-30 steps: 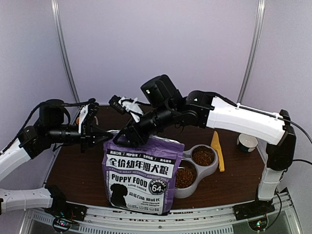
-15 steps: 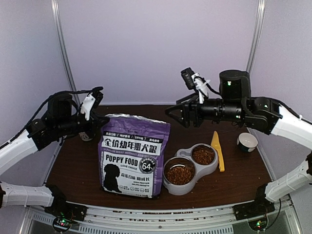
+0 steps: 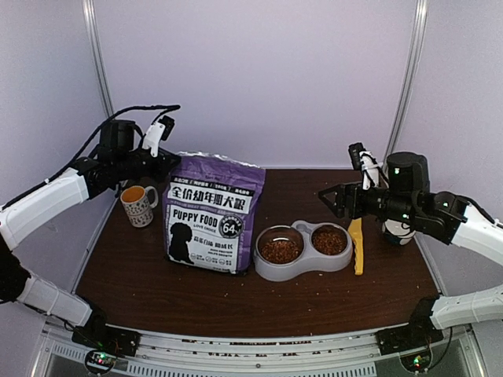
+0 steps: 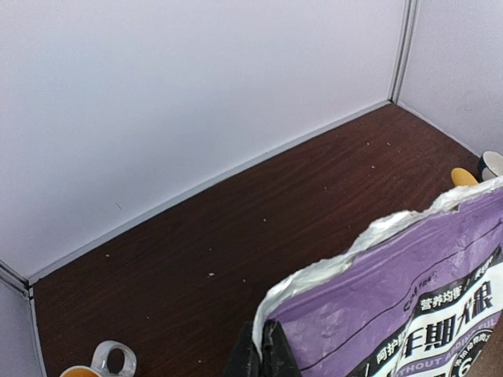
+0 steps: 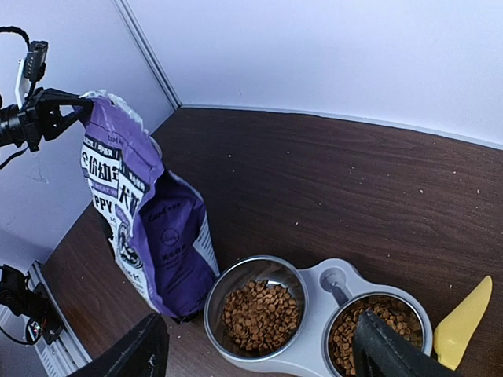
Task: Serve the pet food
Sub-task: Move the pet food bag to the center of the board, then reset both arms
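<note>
The pet food (image 3: 280,250) (image 5: 261,306) is brown kibble lying in both steel bowls of a grey double feeder (image 3: 306,268) (image 5: 328,284). Left of it stands the purple PUPPY FOOD bag (image 3: 211,216) (image 5: 145,212), its top torn open. My left gripper (image 3: 174,160) (image 4: 271,355) is shut on the bag's (image 4: 409,298) upper left corner, pinching the silver edge. Up in the air, above and right of the feeder, my right gripper (image 3: 327,196) (image 5: 259,320) is open with nothing between its fingers. A yellow scoop (image 3: 356,245) (image 5: 464,322) lies on the table right of the feeder.
A patterned mug (image 3: 137,205) (image 4: 96,366) with an orange inside stands left of the bag. A white cup (image 3: 398,232) (image 4: 493,163) sits at the right edge, partly behind my right arm. Walls close the back and sides of the brown table (image 3: 236,302).
My right arm has pulled away from the bag's top to the right and its jaws have opened wide. The left gripper, still pinching the bag, has shifted it back and left.
</note>
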Controlling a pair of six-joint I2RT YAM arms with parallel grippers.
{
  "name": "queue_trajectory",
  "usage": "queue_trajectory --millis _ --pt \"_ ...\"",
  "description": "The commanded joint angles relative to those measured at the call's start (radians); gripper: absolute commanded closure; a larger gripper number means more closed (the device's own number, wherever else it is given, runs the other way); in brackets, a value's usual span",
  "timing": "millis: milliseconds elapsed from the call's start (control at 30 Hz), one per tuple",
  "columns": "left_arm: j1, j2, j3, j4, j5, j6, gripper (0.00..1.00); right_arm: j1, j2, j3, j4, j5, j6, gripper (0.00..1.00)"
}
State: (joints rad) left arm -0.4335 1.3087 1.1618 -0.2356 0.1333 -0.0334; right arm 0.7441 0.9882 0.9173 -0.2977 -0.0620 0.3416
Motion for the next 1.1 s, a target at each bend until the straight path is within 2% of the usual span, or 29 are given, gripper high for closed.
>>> queue_trajectory --millis 0,67,100,167,200,367,500,600,700,833,967,1067 --pt "0.041 0.003 0.101 0.302 0.024 -0.041 1.0 -0.028 -0.007 -0.022 0.028 0.038 0.048 0.19" --pt "0.046 0.004 0.101 0.299 0.035 -0.047 0.97 -0.04 -0.004 -0.028 0.032 0.04 0.056 0.18" --pt "0.048 0.0 0.096 0.298 0.038 -0.048 0.91 -0.044 -0.004 -0.03 0.035 0.042 0.059 0.18" --pt "0.047 -0.013 0.084 0.295 0.04 -0.047 0.72 -0.051 -0.002 -0.032 0.039 0.046 0.063 0.17" --pt "0.048 -0.02 0.078 0.295 0.039 -0.046 0.66 -0.055 -0.001 -0.032 0.041 0.048 0.065 0.17" --pt "0.049 -0.069 0.036 0.29 0.023 -0.041 0.39 -0.072 0.008 -0.027 0.046 0.053 0.071 0.17" --pt "0.056 -0.112 -0.001 0.259 -0.029 -0.062 0.24 -0.103 0.012 -0.027 0.039 0.072 0.077 0.15" --pt "0.103 -0.149 -0.052 0.225 -0.082 -0.123 0.2 -0.155 0.008 -0.043 0.04 0.073 0.072 0.11" --pt "0.209 -0.192 -0.148 0.224 -0.11 -0.208 0.19 -0.237 0.007 -0.066 0.048 0.065 0.044 0.09" --pt "0.393 -0.246 -0.325 0.239 -0.138 -0.324 0.16 -0.422 0.012 -0.114 0.073 0.027 0.01 0.08" --pt "0.605 -0.318 -0.537 0.357 -0.12 -0.394 0.16 -0.635 -0.007 -0.213 0.154 -0.009 -0.001 0.08" --pt "0.654 -0.401 -0.677 0.434 -0.242 -0.38 0.14 -0.764 -0.057 -0.306 0.24 0.003 0.003 0.08"
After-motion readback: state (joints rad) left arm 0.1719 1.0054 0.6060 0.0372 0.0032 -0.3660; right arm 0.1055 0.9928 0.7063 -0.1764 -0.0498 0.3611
